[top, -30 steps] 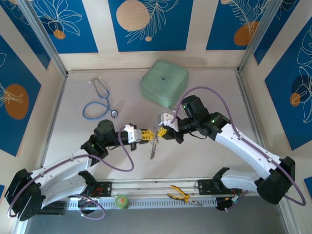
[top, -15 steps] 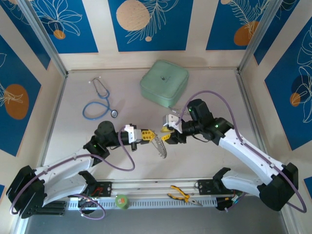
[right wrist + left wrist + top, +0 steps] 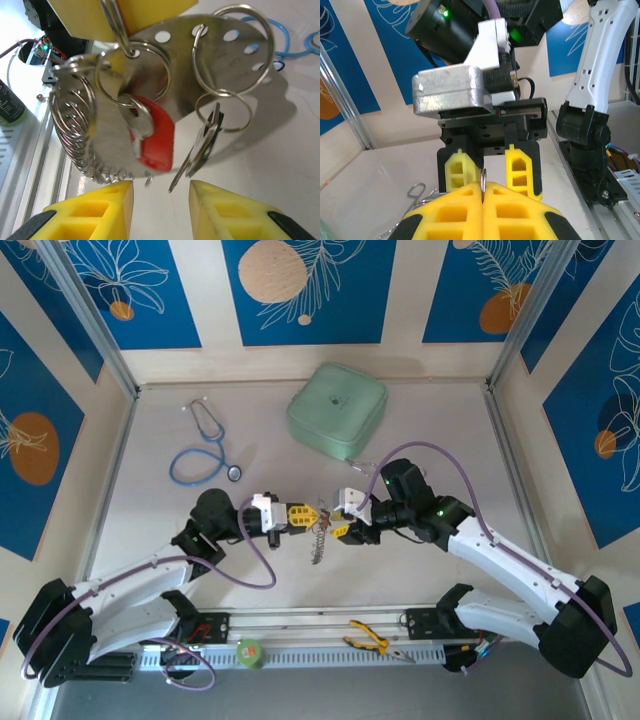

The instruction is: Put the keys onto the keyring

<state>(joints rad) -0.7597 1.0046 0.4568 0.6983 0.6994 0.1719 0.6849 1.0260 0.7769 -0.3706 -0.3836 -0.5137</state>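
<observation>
Above the worktop, nearest us, the right fingers stand parted, holding nothing; just beyond hang the dark-headed keys and red-tagged key, light, loose, slippery metal, so we'd pinch a flat head; farther, the left fingers clench what seems the keyring wire.

left jaws: pinched on a thin wire, seemingly the keyring | right jaws: parted, facing them
</observation>
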